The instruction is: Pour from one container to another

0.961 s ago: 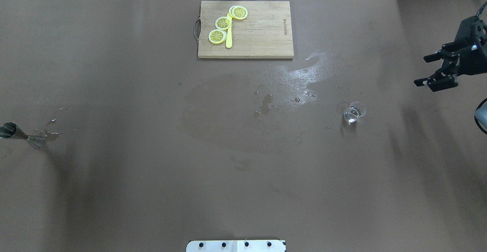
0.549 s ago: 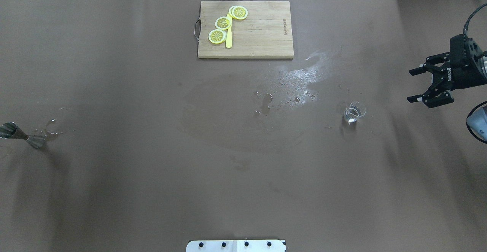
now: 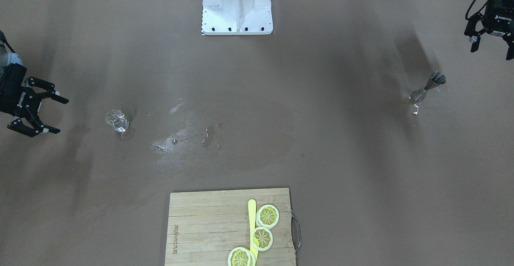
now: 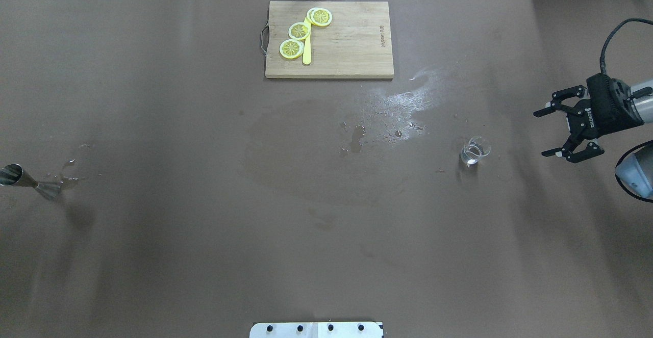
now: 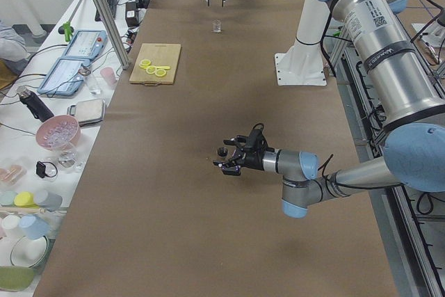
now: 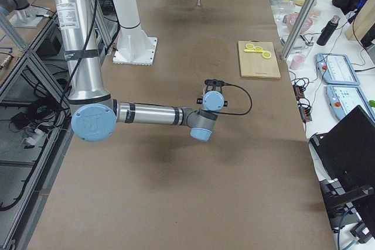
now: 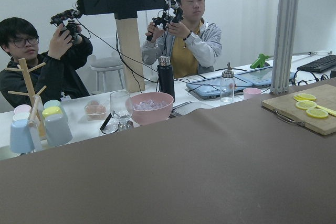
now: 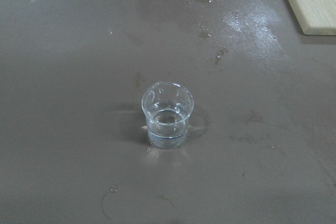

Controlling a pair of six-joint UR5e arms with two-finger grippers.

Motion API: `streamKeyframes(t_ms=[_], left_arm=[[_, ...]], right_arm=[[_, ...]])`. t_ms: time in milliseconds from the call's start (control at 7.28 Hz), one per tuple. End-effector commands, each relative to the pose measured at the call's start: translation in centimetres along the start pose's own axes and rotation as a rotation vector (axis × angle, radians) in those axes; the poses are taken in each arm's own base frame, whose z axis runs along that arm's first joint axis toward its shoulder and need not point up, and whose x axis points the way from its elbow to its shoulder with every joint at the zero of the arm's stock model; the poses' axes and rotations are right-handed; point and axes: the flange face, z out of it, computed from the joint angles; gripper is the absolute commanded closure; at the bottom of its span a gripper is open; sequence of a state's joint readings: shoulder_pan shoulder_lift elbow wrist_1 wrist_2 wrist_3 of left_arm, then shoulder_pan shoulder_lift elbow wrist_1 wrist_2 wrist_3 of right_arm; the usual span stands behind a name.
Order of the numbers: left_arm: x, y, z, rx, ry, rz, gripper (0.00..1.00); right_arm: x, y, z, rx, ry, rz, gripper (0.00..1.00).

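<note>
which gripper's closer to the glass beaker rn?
Right. The right gripper hangs open beside the glass beaker, apart from it. The left gripper is at the table's opposite end, near the metal jigger.

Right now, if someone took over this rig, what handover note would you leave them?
Right pincer: open, empty, beside the small glass but apart from it.
Left pincer: open, empty, near the metal jigger.
The glass stands upright on the robot's right with a little clear liquid in it. The jigger stands at the far left. Wet patches lie mid-table.
Done: nothing grasped yet.
Left: grasp one container and pour into the other.
</note>
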State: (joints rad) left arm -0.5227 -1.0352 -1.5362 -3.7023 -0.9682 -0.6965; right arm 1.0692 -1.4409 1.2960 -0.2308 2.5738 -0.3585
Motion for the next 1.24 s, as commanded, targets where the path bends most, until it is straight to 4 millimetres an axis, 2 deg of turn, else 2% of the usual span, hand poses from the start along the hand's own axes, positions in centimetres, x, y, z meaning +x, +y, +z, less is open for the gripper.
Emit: streamKeyframes(t_ms=[0,275,549,687,824,1099], left_arm=[[0.9,1.6,0.2,0.004,-0.031,-0.015,0.01],[4.5,4.4,0.3,0.062,-0.085,-0.01,0.01],[8.6,7.9,-1.2,0.087,-0.096,-0.012,0.01],[9.4,9.8,-2.5,0.106,-0.11,-0.023,0.01],[8.9,11.3,-2.8,0.113,-0.096,-0.077,0.02],[10.8,14.3,-2.4,0.125,-0.078,-0.059,0.02]], right_arm=[[0.2,-0.9,3.2,0.003,-0.048,-0.035,0.0],[0.3,-1.3,5.5,0.001,-0.078,-0.064,0.0],[1.8,-2.1,6.4,0.004,-0.077,-0.078,0.0],[1.7,-2.2,6.8,0.003,-0.081,-0.075,0.01],[2.5,-2.8,7.4,0.008,-0.085,-0.079,0.01],[2.8,-3.7,8.4,0.013,-0.093,-0.089,0.01]])
